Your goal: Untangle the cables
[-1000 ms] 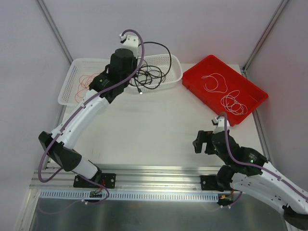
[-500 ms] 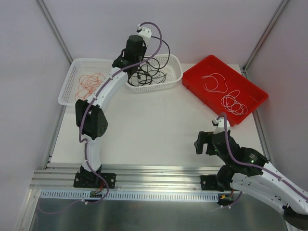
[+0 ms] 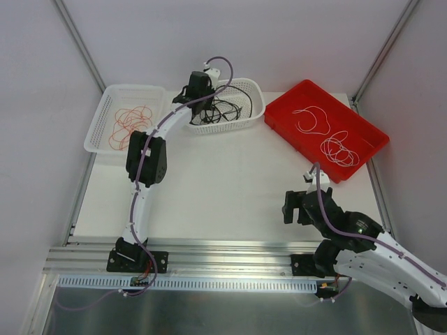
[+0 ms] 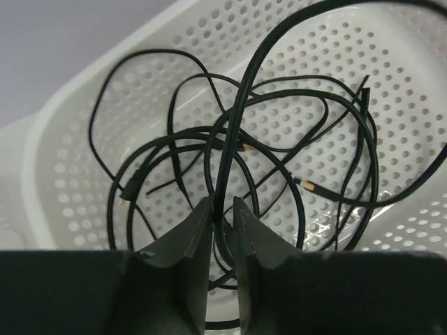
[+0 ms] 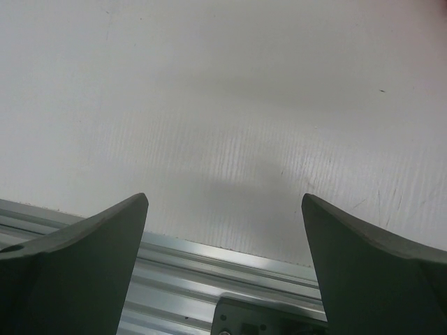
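Black cables (image 3: 222,110) in 1 of 2 baskets (image 4: 405,70); left fingers (image 4: 187,241) straddle 1 cord (image 4: 225,167), grip unclear; right fingers (image 5: 91,244) apart.

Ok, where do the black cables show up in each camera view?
Top external: upper middle, black cables heaped in the white basket by the left gripper.
Left wrist: black cables fill the centre, one strand running between the left gripper's fingers.
Right wrist: not in it.
Shared landmark: the white basket, in both cable views.
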### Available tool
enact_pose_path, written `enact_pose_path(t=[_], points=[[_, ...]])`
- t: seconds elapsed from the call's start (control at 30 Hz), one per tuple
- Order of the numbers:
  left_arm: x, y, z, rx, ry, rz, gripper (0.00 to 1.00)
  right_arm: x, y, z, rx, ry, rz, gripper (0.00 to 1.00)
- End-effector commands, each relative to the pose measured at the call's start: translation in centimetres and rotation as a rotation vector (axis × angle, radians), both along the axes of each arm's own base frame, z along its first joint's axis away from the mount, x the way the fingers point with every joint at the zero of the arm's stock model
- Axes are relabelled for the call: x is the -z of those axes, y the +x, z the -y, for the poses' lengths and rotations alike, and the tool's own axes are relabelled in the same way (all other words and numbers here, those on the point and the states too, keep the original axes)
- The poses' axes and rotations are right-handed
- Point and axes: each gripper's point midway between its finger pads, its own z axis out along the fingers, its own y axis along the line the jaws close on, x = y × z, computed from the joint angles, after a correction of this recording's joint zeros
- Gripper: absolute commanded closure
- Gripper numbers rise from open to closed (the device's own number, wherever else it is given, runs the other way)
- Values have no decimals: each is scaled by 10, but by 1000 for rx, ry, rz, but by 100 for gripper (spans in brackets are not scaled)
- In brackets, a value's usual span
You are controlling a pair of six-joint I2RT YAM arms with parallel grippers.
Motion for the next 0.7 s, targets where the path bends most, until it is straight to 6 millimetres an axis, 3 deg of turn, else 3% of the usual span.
enact_pose_path(t=[0.0, 0.13, 0.2, 0.33, 0.37, 0.4, 0.43, 0.47, 0.53, 0.57, 0.63, 0.67], points=[[-2, 5, 6, 12, -156, -21, 81, 0, 4, -2, -9, -22, 12, 3], [18, 1, 0, 8, -171, -80, 69, 0, 4, -3, -13, -23, 7, 3], [23, -1, -6, -7, -167, -100, 58, -2, 4, -4, -13, -15, 7, 3], [6, -9, -14, -26, -180, -90, 31, -6, 3, -1, -5, -11, 15, 3], [-17, -12, -15, -26, -194, -58, 25, -8, 4, 0, 2, -11, 22, 3], [-23, -16, -16, -26, -199, -55, 13, -10, 4, 2, 7, -11, 26, 3], [-34, -20, -18, -29, -203, -40, 7, -13, 5, 6, 21, -18, 37, 3], [-65, -26, -19, -40, -240, -3, 2, -15, 5, 9, 34, -24, 42, 3], [-82, -39, -25, -61, -256, 11, 1, -20, 5, 15, 54, -30, 51, 3], [-115, -50, -31, -85, -295, 57, 1, -21, 6, 19, 68, -40, 58, 3], [-123, -72, -36, -100, -321, 45, 1, -27, 6, 23, 87, -33, 69, 3], [-155, -89, -44, -133, -366, 92, 1, -30, 6, 28, 104, -40, 78, 3]])
